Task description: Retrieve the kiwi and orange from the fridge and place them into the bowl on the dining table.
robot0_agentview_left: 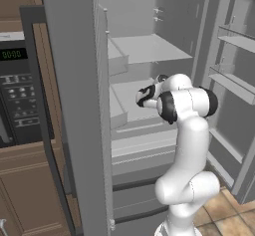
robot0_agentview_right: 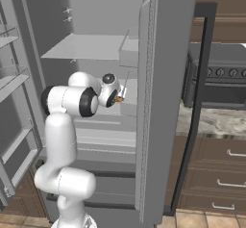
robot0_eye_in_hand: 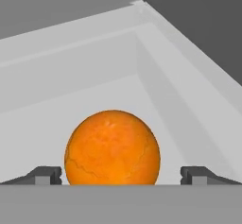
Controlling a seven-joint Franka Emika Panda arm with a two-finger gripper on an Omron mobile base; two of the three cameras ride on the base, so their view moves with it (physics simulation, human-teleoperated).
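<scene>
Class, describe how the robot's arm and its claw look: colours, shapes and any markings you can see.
The arm is glossy white, built of rounded tubular segments with black bands at the joints. No cables or markings show. The claw has two small dark grey finger tips with flat, stepped ends.

Orange (robot0_eye_in_hand: 112, 147) looks glossy, its skin finely crackled; the fridge (robot0_agentview_left: 74, 105) shows matt grey, smooth pale shelves inside. Cabinets (robot0_agentview_right: 211, 179) read as brown wood, the floor (robot0_agentview_left: 226, 217) as tan tile.

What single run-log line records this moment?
phase: reaching for orange | pincer: open, tips either side of orange, not gripping | place: fridge shelf, doors open | kiwi: not seen
</scene>
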